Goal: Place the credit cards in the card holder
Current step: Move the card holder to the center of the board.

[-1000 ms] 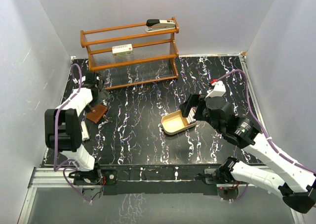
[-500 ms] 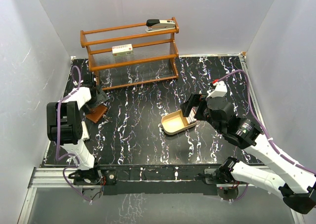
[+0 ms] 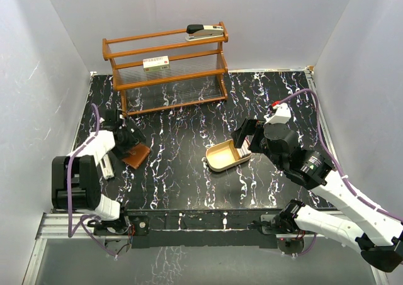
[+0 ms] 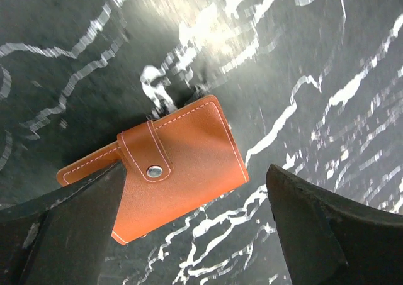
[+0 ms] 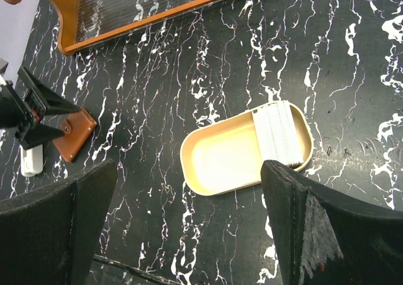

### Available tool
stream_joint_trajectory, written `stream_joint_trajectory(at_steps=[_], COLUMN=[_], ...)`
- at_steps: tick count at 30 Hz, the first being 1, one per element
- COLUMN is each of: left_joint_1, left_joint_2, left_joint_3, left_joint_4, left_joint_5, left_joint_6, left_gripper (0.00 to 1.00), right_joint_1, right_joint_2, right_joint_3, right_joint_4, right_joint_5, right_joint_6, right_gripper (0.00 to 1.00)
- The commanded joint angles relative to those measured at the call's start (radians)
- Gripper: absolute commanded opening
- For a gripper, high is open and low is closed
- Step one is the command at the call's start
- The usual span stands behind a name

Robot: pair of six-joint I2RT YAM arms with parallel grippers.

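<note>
On my left wrist feed the small brown leather card holder (image 4: pixel 182 165) lies flat on the black white-veined marble tabletop (image 4: pixel 302 58). It is folded shut, with its strap snapped down by a metal stud. The left fingers (image 4: pixel 69 234) are spread wide and grip nothing. The holder sits in the gap between them, closer to the finger on the left of that view, which hides its lower corner. I cannot tell whether that finger touches the leather.

From overhead, the holder is at the left side of the tabletop, just beside the left arm's tip. A small white object (image 3: pixel 107 167) lies on the tabletop close by.

The pale blue-grey credit cards (image 5: pixel 279 134) are stacked in one end of a shallow tan tray with rounded corners (image 5: pixel 217 162). The tray is near the middle of the tabletop, well apart from the card holder. The rest of it shows only its bare cream floor.

My right fingers (image 5: pixel 327 234) are also wide apart and hold nothing, and they hang above the tray without touching it.

At the back stands an orange-brown wooden shelf rack (image 3: pixel 165 77). A white box with a red label (image 3: pixel 156 63) is on its middle shelf, and a white and black stapler (image 3: pixel 204 31) is on the top one.
</note>
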Motion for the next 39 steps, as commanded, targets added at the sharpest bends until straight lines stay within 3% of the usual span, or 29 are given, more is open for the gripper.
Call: stream_joint_trajectory(at_steps=[1, 15, 18, 24, 29, 39], left_joint_1=[-0.056, -0.395, -0.41, -0.41, -0.41, -0.41], left_joint_2=[-0.085, -0.137, -0.137, -0.117, -0.045, -0.03], left_joint_3=[-0.093, -0.089, -0.05, 0.064, 0.09, -0.023], left_joint_4=[-0.004, 0.003, -0.034, -0.211, -0.317, -0.151], left_joint_5=[0.16, 0.172, 0.165, 0.032, -0.062, 0.214], left_joint_6=[-0.065, -0.257, -0.217, 0.057, 0.155, 0.114], left_gripper=[0.91, 0.86, 0.85, 0.83, 0.82, 0.68], right_joint_1=[0.006, 0.006, 0.006, 0.007, 0.006, 0.006], right_joint_2=[-0.011, -0.006, -0.009, -0.012, -0.013, 0.028], right_joint_3=[0.021, 0.033, 0.027, 0.018, 0.011, -0.006], right_joint_4=[0.032, -0.009, -0.012, -0.023, -0.027, -0.002], right_joint_5=[0.032, 0.03, 0.018, -0.004, -0.011, -0.097], right_joint_6=[0.014, 0.049, 0.066, 0.097, 0.108, 0.141], right_gripper=[0.97, 0.96, 0.96, 0.95, 0.94, 0.91])
